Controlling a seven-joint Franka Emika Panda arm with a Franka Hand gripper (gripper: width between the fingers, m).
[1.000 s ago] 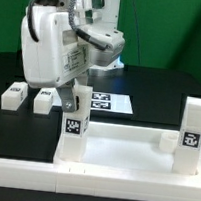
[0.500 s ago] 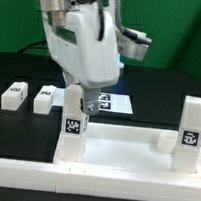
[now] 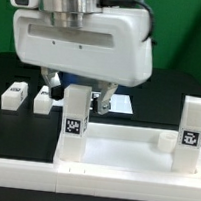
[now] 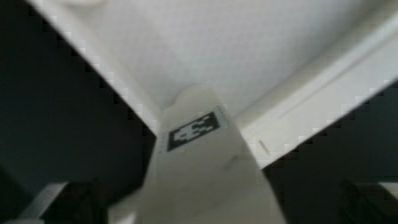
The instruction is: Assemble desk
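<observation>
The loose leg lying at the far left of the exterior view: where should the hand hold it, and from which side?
Probably from straight above. The leftmost leg lies flat on the black table, so its side faces are free; close on those at mid-length. A gap separates it from the neighbouring leg.

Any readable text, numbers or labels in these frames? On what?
No words, brands or numbers can be read in either view.
Only square black-and-white tags, patterns without letters: on the middle upright leg, the right upright leg, the two loose legs and the marker board.
Wrist view: one tag, blurred.
</observation>
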